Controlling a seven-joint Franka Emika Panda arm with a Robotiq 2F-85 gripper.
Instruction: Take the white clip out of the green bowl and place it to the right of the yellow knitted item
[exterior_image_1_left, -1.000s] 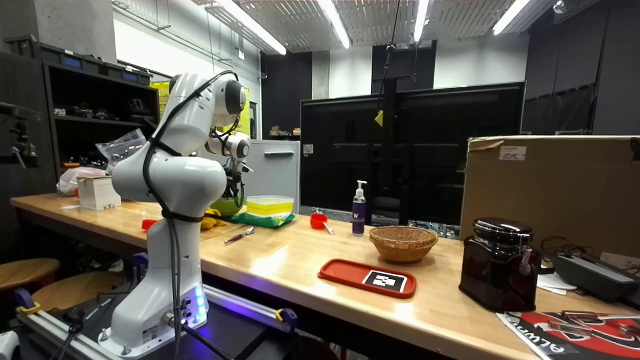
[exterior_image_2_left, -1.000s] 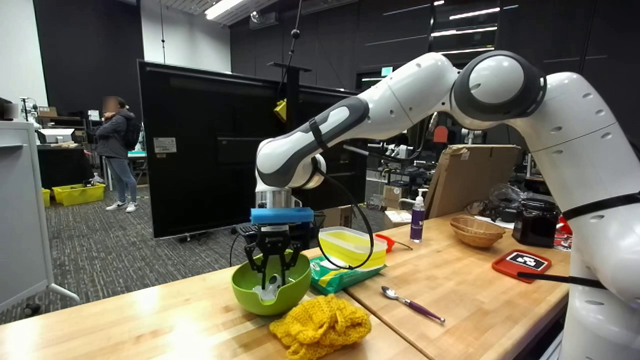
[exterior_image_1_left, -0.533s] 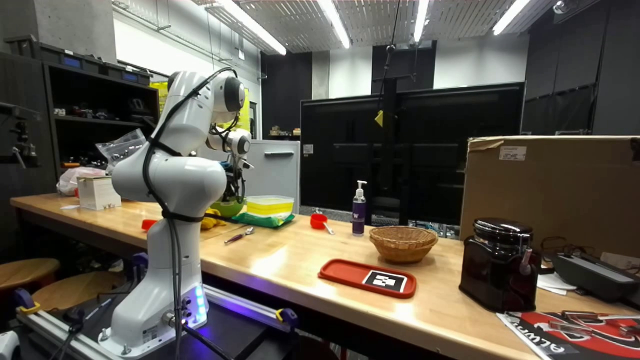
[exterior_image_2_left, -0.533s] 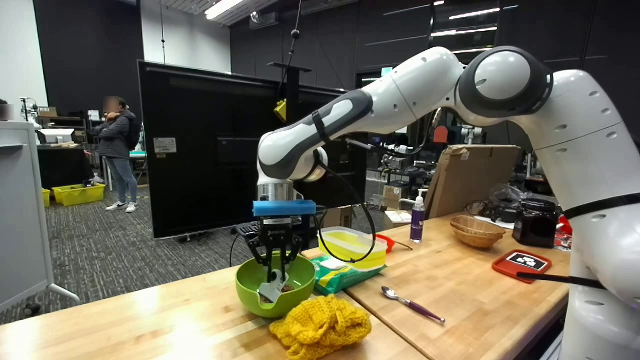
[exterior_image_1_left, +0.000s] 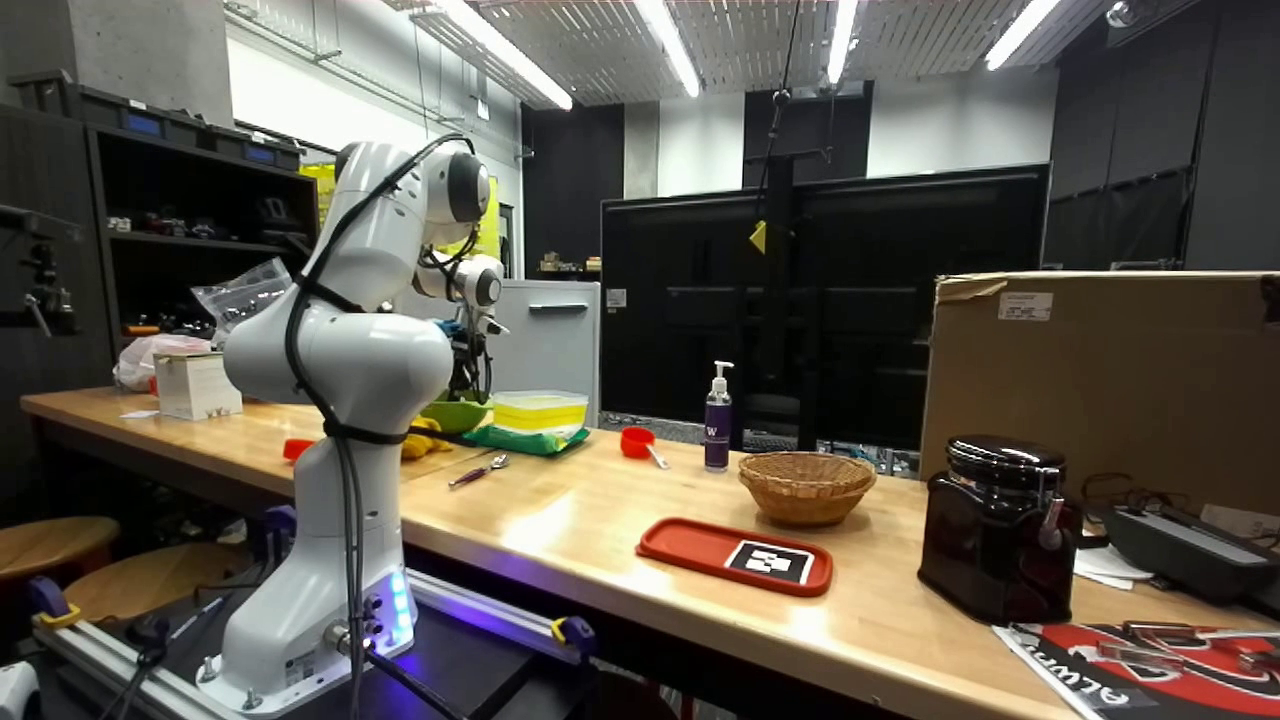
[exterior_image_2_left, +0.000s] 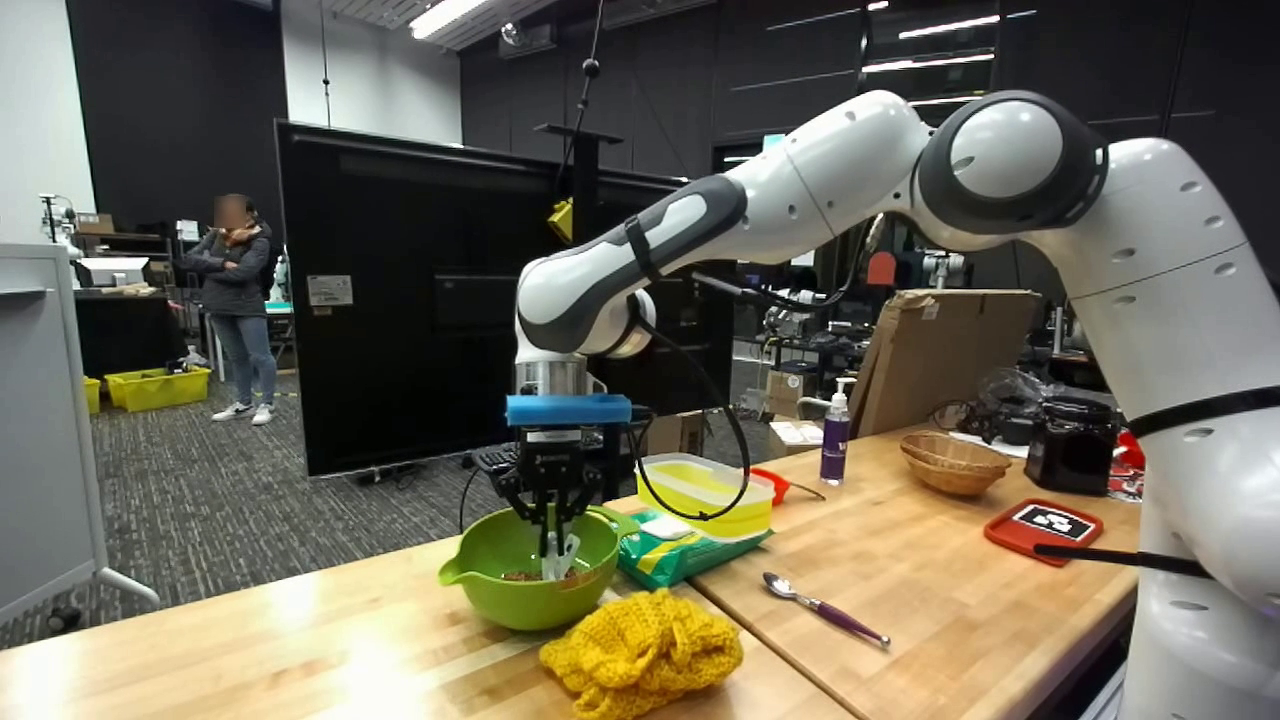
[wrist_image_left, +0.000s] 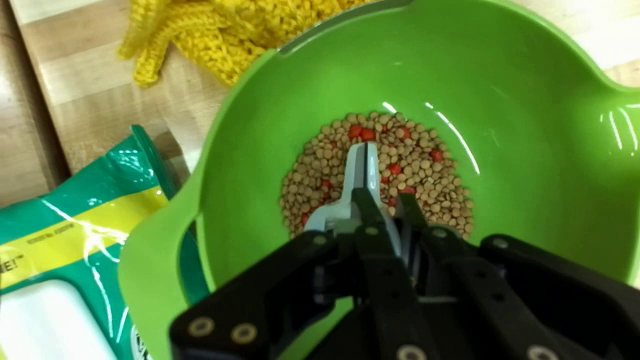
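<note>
The green bowl (exterior_image_2_left: 520, 603) stands on the table, behind the yellow knitted item (exterior_image_2_left: 645, 650) in an exterior view. In the wrist view the bowl (wrist_image_left: 250, 165) fills the middle and holds small tan and red pieces (wrist_image_left: 440, 200). My gripper (exterior_image_2_left: 553, 548) points down into the bowl. Its fingers (wrist_image_left: 385, 200) are close together around part of the white clip (wrist_image_left: 352, 185). The clip (exterior_image_2_left: 560, 565) hangs upright between the fingertips, inside the bowl. I cannot tell if its lower end touches the pieces. The knitted item (wrist_image_left: 215, 35) lies against the bowl's upper-left side in the wrist view.
A green and yellow bag (exterior_image_2_left: 690, 558) lies beside the bowl's handle, with a yellow container (exterior_image_2_left: 705, 500) behind it. A spoon (exterior_image_2_left: 825, 610), red measuring cup (exterior_image_2_left: 772, 483), pump bottle (exterior_image_2_left: 835, 440), woven basket (exterior_image_2_left: 955, 465) and red tray (exterior_image_2_left: 1005, 535) stand farther along the table.
My gripper has risen slightly and its fingers have come closer together on the clip. The clip has turned upright. The bowl has rotated, its spout swinging from the front to the left.
</note>
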